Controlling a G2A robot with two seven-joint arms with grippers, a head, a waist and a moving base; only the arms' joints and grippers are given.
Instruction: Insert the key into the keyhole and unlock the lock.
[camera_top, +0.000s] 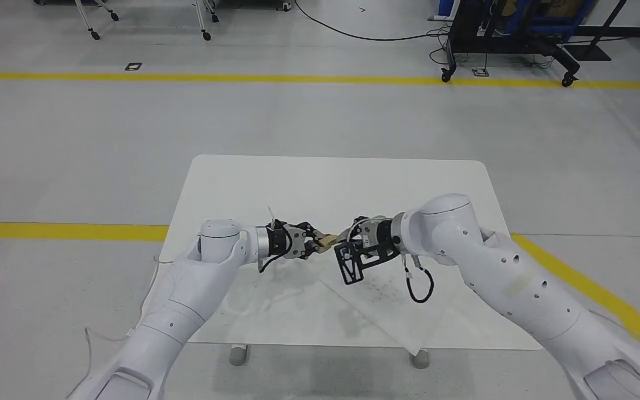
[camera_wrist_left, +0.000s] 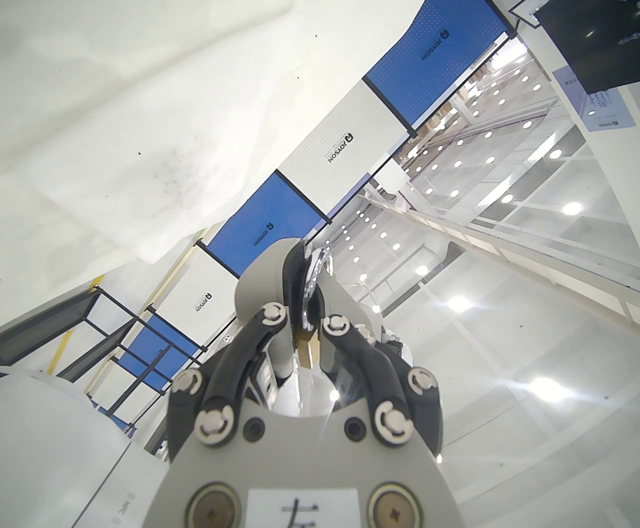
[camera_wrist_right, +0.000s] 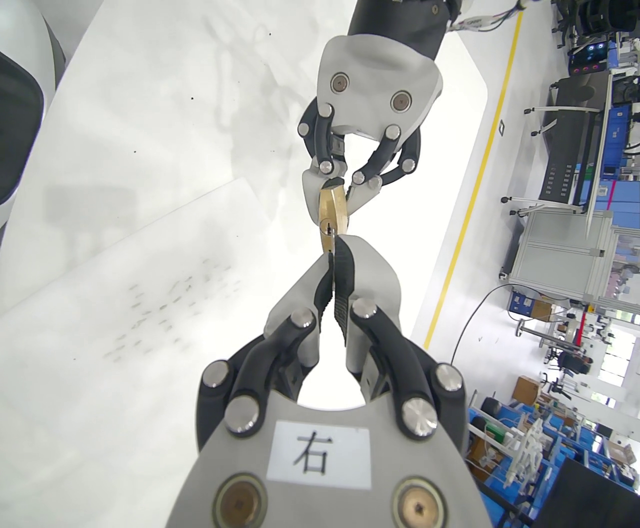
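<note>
Nearest the lens in the right wrist view: right pincer (camera_wrist_right: 334, 257), bottom centre, clenched on the key (camera_wrist_right: 328, 231), only a dark blade tip showing past the pads. Straight above, mid-frame: brass lock (camera_wrist_right: 332, 210), keyhole end turned down toward the key, long axis running up the frame in line with the blade. Blade tip at the keyhole mouth; seated or merely touching, cannot tell. Left pincer (camera_wrist_right: 336, 192), upper middle, clamped on the far end of the lock. Marked sheet (camera_wrist_right: 150, 280) on the table (camera_wrist_right: 150, 75) behind, well apart; nothing between key and keyhole.

Left wrist view: left pincer (camera_wrist_left: 306, 272) at centre, clenched, chrome shackle at the tips, brass of the lock (camera_wrist_left: 308, 350) lower in the gap.

Top view: pincers nose to nose at frame centre above the table (camera_top: 440, 180); left pincer (camera_top: 305, 242) with lock (camera_top: 325, 241), right pincer (camera_top: 342, 247) just right of it. Likely next: push along the shared axis, then twist; risk of jamming with any tilt.
</note>
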